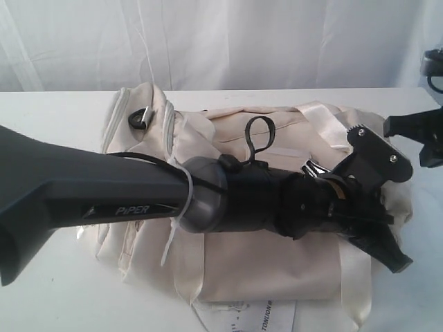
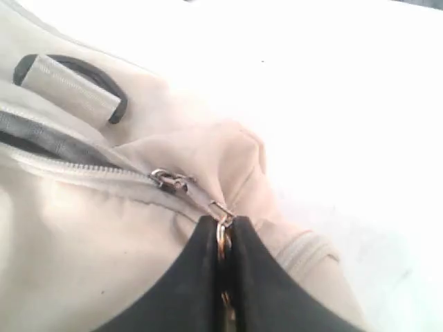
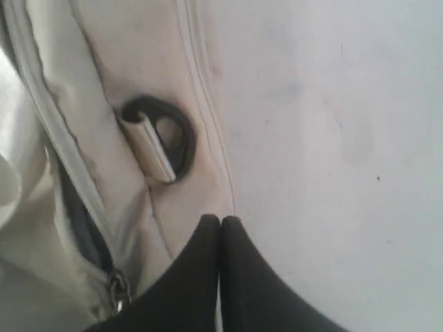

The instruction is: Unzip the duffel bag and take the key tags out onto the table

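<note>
While the duffel bag lies across the table, the left gripper is clamped on the metal zipper pull at its end, and the right gripper sits pinched together beside a black ring. Nipping cloth or not, I can't tell. The fabric looks soft and slack, likely to bunch and drag unless that end is pinned; the pull's the spot to hold, and no key tags in sight.

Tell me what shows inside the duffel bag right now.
Almost nothing: the duffel bag looks zipped shut, the left hand pinching its zipper pull. Only a dark slit beside one zipper shows. Key tags, if inside, are covered by fabric.
</note>
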Robot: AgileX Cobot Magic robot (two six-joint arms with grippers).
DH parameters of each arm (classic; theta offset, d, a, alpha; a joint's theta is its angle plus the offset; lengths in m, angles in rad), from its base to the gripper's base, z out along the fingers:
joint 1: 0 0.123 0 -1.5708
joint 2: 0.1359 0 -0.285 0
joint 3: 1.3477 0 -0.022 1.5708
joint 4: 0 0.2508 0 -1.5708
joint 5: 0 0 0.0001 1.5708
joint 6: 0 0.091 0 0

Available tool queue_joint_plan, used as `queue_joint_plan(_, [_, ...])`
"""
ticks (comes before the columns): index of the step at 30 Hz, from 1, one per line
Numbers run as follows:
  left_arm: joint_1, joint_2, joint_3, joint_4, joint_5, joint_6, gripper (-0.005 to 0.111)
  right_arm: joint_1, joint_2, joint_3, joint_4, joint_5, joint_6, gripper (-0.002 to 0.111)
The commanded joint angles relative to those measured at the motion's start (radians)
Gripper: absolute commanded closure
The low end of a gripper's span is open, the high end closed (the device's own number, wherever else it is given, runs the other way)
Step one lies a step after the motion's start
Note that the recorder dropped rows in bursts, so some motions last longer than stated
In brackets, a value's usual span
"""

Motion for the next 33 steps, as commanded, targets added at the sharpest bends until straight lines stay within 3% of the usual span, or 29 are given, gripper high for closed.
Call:
queue_joint_plan(1, [-0.008,-0.069,-0.001,-0.017,0.107,-0.007,0.107,-0.005,0.046,-0.112,0.088,0.05,-0.116,0.108])
queue_joint_plan(4, [-0.008,-0.093,-0.001,-0.015,0.139,0.017,0.107,-0.005,0.127,-0.193,0.351,0.132,-0.368,0.105])
queue_joint_plan(8, [-0.008,-0.098,-0.001,-0.015,0.141,0.017,0.107,-0.005,0.189,-0.203,0.365,0.15,-0.385,0.085])
queue_joint_plan(12, [-0.008,-0.1,-0.001,-0.015,0.126,0.017,0.107,-0.005,0.23,-0.203,0.386,0.19,-0.412,0.057])
queue_joint_plan(15, [-0.008,-0.1,-0.001,-0.015,0.124,0.017,0.107,-0.005,0.236,-0.203,0.417,0.194,-0.448,0.049])
queue_joint_plan(19, [-0.008,-0.1,-0.001,-0.015,0.124,0.017,0.107,-0.005,0.241,-0.203,0.41,0.18,-0.45,0.055])
queue_joint_plan(26, [-0.008,-0.1,-0.001,-0.015,0.139,0.015,0.107,-0.005,0.272,-0.203,0.409,0.115,-0.446,0.107])
queue_joint_plan(33, [-0.008,-0.102,-0.001,-0.015,0.233,-0.014,0.107,-0.005,0.277,-0.204,0.409,0.029,-0.425,0.108])
